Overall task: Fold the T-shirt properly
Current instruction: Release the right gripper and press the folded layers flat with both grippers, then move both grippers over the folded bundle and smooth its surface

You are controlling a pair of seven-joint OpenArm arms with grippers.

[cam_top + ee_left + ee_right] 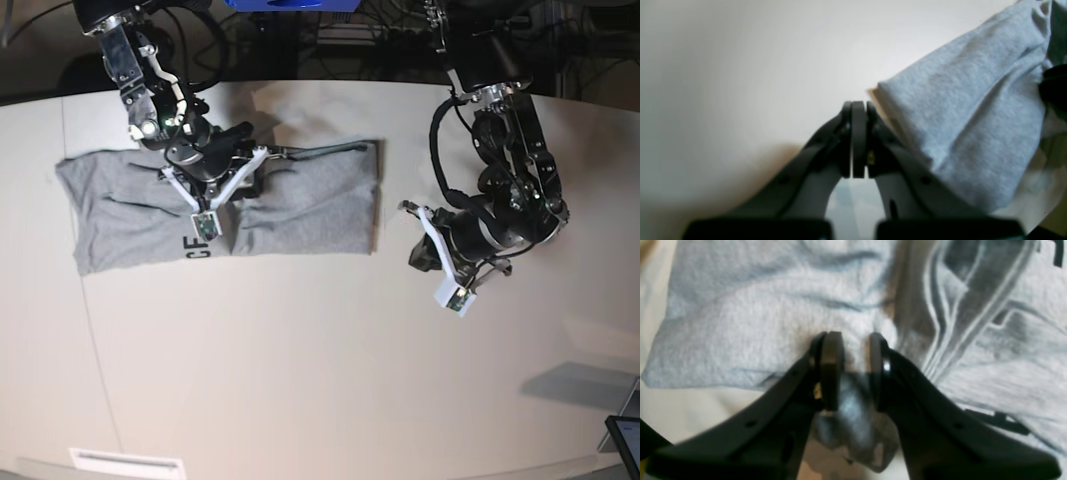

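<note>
The light heather-grey cotton T-shirt (225, 205) lies partly folded near the far edge of the pale desk (300, 380), its long axis running along that edge. Black capitals "C F" show on its near hem. The right gripper (855, 368) hovers part open above the cloth at mid-shirt. The left gripper (858, 140), fingers closed on nothing, hangs beside the shirt's end.

Robotics lab: two bench-mounted arms (505, 150), cable clutter (340, 25), pale worktable (300, 360).
</note>
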